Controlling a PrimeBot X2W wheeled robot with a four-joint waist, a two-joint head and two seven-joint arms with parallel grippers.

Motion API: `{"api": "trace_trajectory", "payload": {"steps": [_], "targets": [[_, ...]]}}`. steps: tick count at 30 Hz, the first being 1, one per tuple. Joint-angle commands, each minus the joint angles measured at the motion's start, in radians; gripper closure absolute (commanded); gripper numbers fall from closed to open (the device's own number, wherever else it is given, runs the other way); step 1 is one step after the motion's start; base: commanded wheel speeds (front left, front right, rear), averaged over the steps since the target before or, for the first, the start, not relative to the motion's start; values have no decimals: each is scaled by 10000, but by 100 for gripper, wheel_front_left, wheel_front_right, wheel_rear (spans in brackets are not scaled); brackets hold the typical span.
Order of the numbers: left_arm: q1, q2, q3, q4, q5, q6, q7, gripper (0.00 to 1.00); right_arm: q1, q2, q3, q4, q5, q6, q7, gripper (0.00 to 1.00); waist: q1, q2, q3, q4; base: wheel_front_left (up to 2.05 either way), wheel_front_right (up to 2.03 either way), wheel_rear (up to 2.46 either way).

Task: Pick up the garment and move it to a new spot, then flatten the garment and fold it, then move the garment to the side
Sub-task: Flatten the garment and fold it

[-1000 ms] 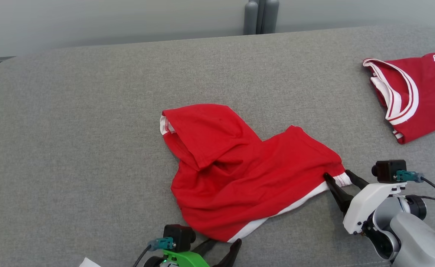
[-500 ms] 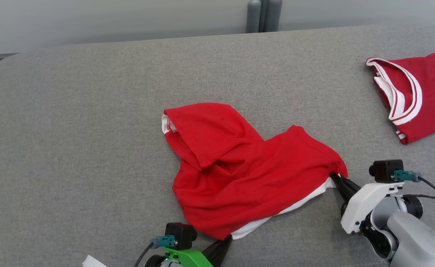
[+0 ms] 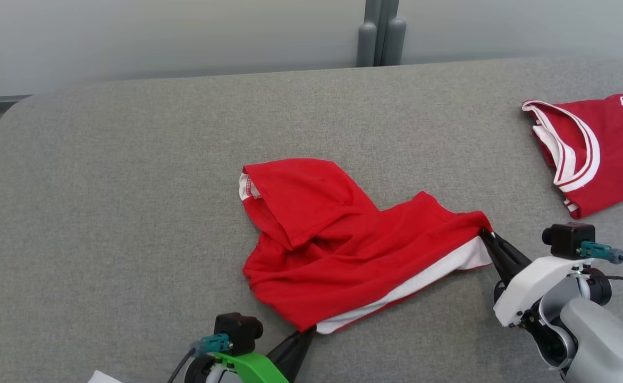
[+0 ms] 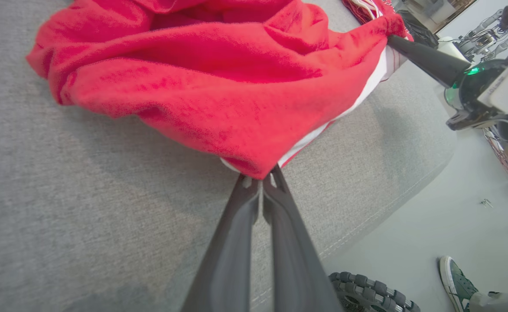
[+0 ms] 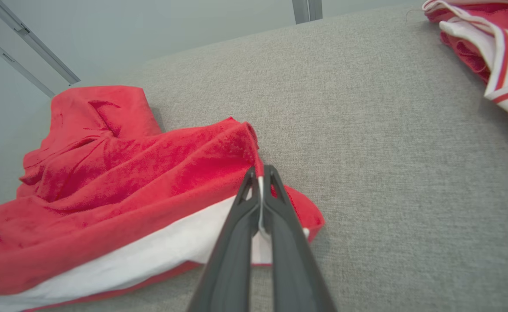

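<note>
Pickup step, by my reading: left tool [image 3: 305,335] pinches the red garment [image 3: 343,250] at its near corner, right tool [image 3: 486,234] pinches its right corner; it lies crumpled on the table [image 3: 131,186]. Next calls for lifting both corners together.

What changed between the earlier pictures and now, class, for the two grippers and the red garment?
The left gripper, open a second ago at the near corner of the red garment, has shut on it. The right gripper has likewise shut on the right-hand corner. The white hem between them now runs straighter. The red jersey stayed put on the grey surface; the head camera shifted.
</note>
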Motion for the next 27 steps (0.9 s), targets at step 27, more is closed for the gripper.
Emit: {"api": "trace_trajectory", "payload": {"steps": [27], "targets": [[139, 3780, 1249, -6372, -1453, 1101, 3920, 100, 2423, 343, -2949, -6019, -1018, 0, 743, 100, 0, 0, -838, -99, 0, 0, 0]]}}
